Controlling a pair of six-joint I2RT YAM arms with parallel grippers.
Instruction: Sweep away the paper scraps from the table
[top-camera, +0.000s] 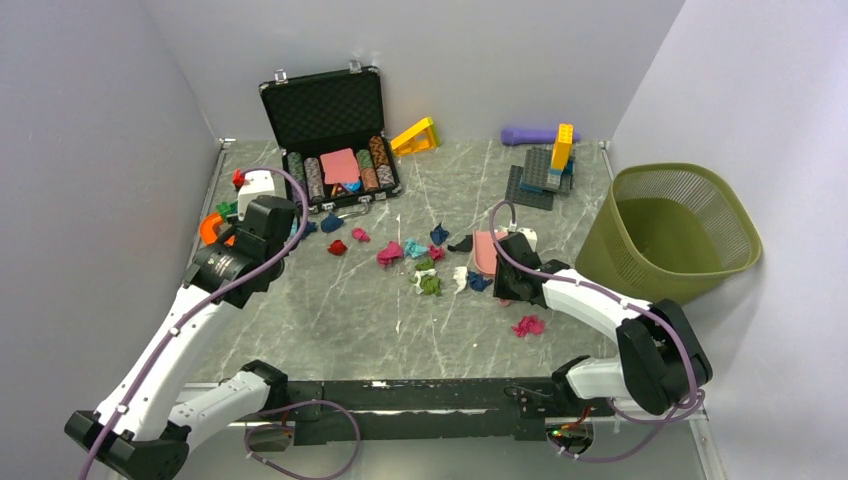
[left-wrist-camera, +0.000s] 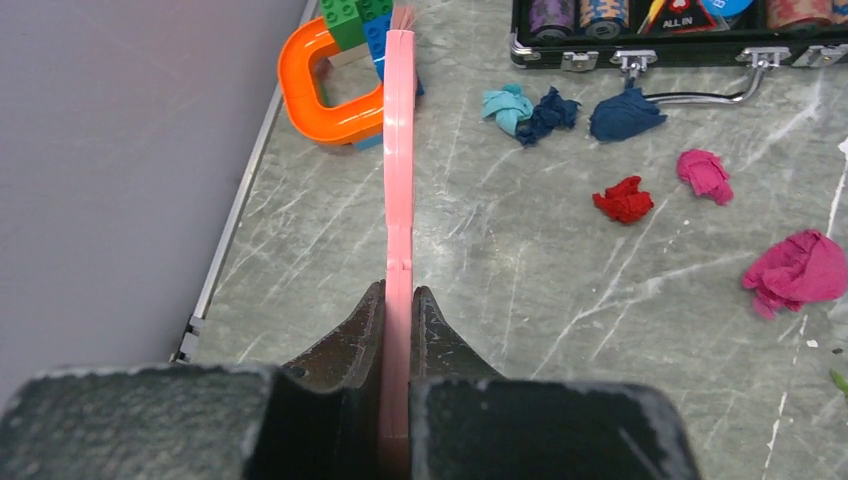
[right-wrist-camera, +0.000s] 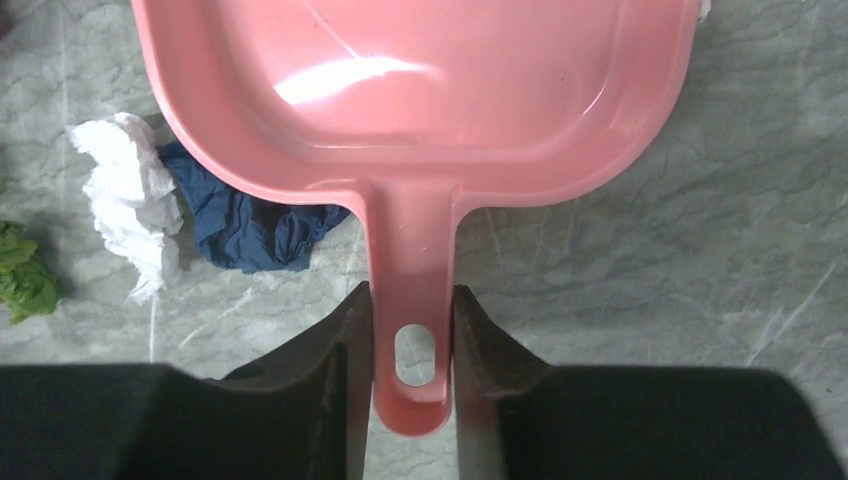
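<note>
Stood at the tool-pickup step, by the look of it, with no sweeping yet done. Clamped the left end effector (left-wrist-camera: 398, 312) tight on a pink brush (left-wrist-camera: 399, 150), seen edge-on. Pressed the right end effector (right-wrist-camera: 412, 335) against both sides of the pink dustpan (right-wrist-camera: 420, 90) handle, pan flat on the bench (top-camera: 330, 320). Found the paper scraps (top-camera: 390, 254) strewn mid-bench, white and navy ones beside the pan's rear corner. Called next, probably, for brushing scraps toward the pan's open lip.
</note>
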